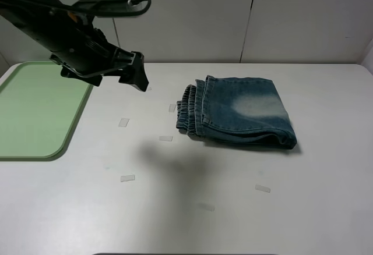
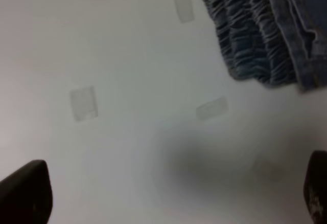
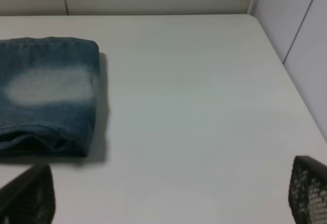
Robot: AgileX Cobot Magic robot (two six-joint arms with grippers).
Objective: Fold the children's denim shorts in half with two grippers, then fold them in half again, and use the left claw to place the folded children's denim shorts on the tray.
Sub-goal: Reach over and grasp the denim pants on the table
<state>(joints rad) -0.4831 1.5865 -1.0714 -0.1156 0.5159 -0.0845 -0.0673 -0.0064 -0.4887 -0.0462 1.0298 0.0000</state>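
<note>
The children's denim shorts (image 1: pixel 242 112) lie folded into a compact bundle on the white table, right of centre, with the gathered waistband facing left and a pale bleached patch on top. My left gripper (image 1: pixel 133 73) hangs open above the table, between the tray (image 1: pixel 35 112) and the shorts, holding nothing. In the left wrist view the left gripper (image 2: pixel 171 198) shows two fingertips far apart, with the shorts' waistband (image 2: pixel 255 35) off to one side. The right gripper (image 3: pixel 168 193) is open and empty, raised well above the table. The right arm is out of the exterior view.
The pale green tray lies flat at the table's left edge. Several small clear tape marks (image 1: pixel 123 122) dot the tabletop to the left of and in front of the shorts. A white wall stands behind the table, and the table's right edge (image 3: pixel 286 70) is near the right gripper.
</note>
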